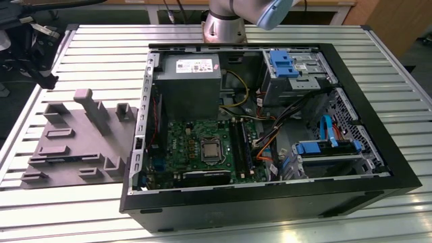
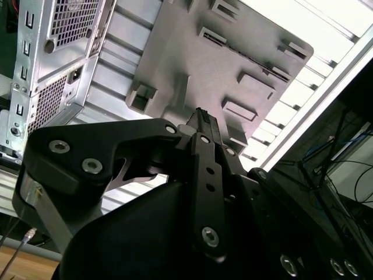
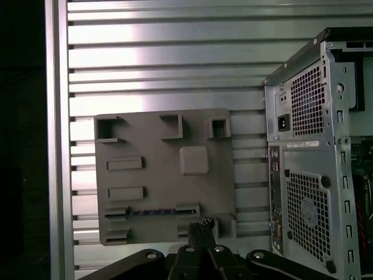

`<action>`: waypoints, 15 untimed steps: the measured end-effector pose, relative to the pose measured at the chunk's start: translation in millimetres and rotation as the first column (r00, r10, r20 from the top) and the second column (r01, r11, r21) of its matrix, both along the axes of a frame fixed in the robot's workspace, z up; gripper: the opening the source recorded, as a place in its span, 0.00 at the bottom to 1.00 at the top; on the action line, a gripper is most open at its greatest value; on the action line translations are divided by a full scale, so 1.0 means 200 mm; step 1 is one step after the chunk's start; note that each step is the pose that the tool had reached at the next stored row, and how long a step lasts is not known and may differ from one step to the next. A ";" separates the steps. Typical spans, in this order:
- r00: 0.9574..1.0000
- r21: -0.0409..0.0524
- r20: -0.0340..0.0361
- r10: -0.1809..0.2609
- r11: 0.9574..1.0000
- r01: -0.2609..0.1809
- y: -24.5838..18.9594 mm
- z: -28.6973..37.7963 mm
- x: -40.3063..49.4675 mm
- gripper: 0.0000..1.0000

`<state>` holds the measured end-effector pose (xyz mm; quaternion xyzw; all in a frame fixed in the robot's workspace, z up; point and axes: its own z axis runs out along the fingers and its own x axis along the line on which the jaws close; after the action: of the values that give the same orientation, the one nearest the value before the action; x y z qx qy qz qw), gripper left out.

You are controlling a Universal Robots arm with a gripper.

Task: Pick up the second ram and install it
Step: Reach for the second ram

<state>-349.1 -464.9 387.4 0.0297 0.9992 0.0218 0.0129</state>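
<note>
While the slatted counter (image 1: 101, 45) carries the open computer case (image 1: 270, 202) and, just beside it toward the edge at the exterior view's left, the grey holder plate (image 3: 160, 186), the gripper (image 3: 205, 224) hangs above the plate's edge nearest the ram. Its fingers (image 2: 204, 151) are drawn narrow, with nothing between them. The second ram (image 3: 152, 212) lies along a slot of that plate, untouched. Fingers this narrow could strike the thin strip or its end blocks, or pinch it crooked.
</note>
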 end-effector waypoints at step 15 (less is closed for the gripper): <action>1.000 0.000 0.000 0.001 1.000 -0.001 -0.030 -0.009 -0.020 0.11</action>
<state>-353.0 -470.8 385.6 0.0290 0.9993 0.0218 0.0129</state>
